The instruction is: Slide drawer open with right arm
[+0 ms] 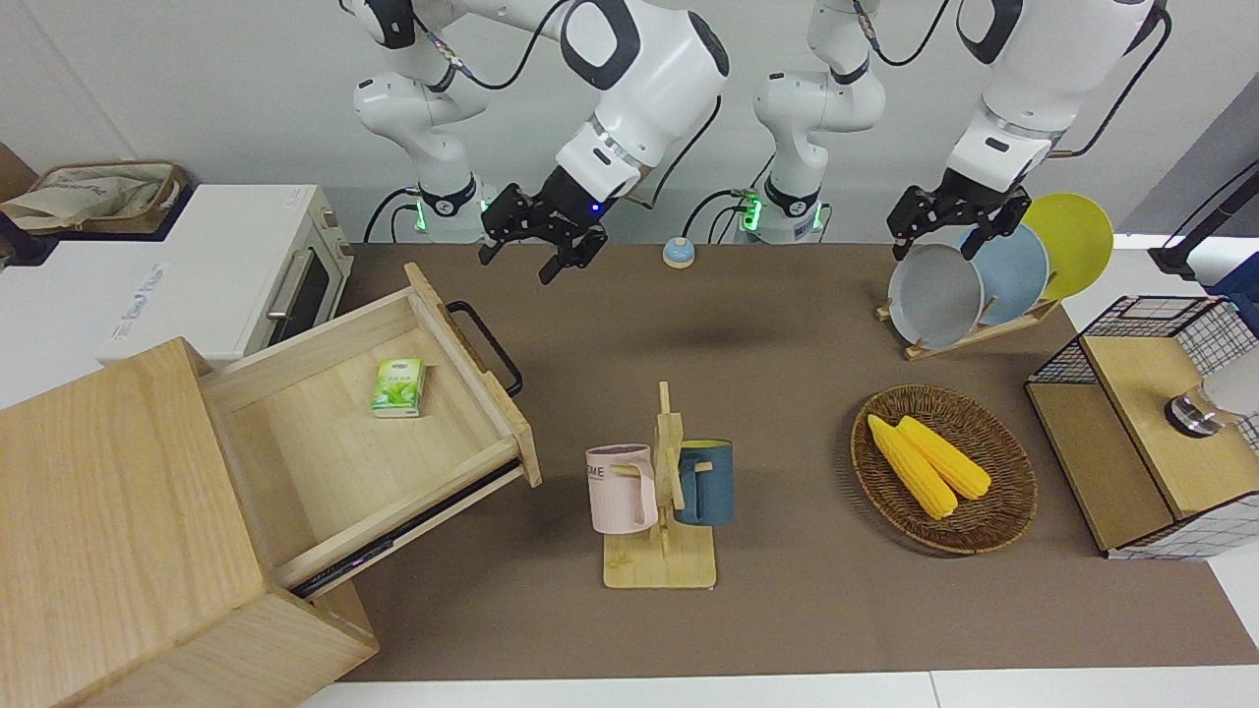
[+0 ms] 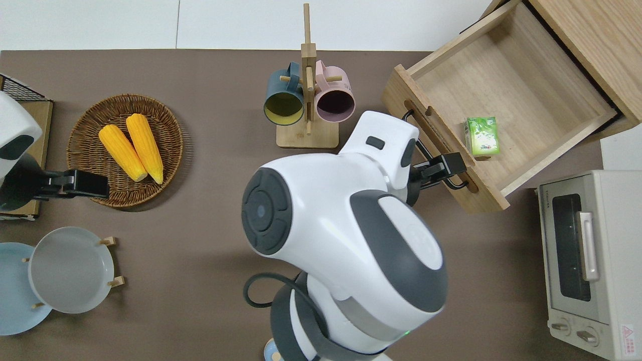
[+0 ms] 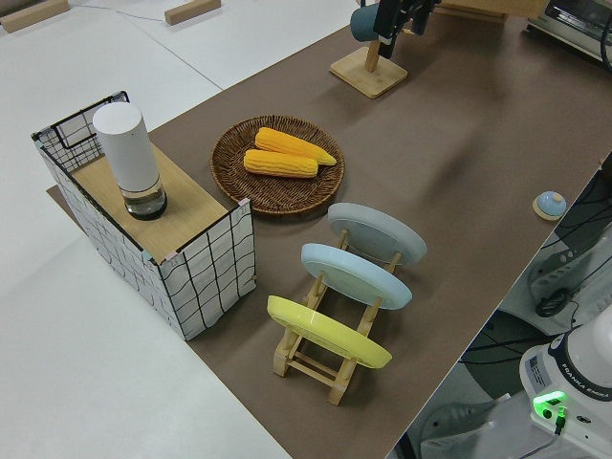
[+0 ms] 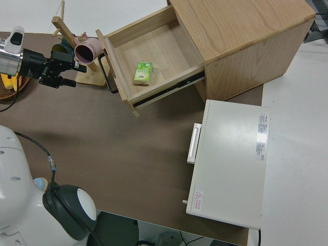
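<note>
item: drawer [image 1: 393, 423]. lower left of the front view, upper right of the overhead view. stands pulled well out of its pale-wood cabinet [image 1: 118, 531], interior bare to the camera; the task reads as essentially done. the black bar handle [image 1: 484, 344] on its front faces the middle of the table, the side an arm can reach.

item: green carton [image 1: 398, 386]. lies flat on the drawer floor, near the front panel; exposed only because the drawer is out.

item: right gripper [image 1: 539, 239]. upper centre-left of the front view, raised clear of the table with nothing in it. fingers spread apart, empty. the overhead view places it about over the handle, though the front view shows it well above that bar, not touching; judged to be free of the handle because the pull is complete.

item: left gripper [image 1: 949, 218]. upper right of the front view; parked. fingers look parted, holding nothing.

item: toaster oven [image 1: 246, 275]. upper left of the front view, just beside the cabinet, door closed; not part of the job.

item: mug rack [image 1: 661, 492]. lower centre of the front view, pink and blue mugs hung on it, near the drawer's front corner but apart.
</note>
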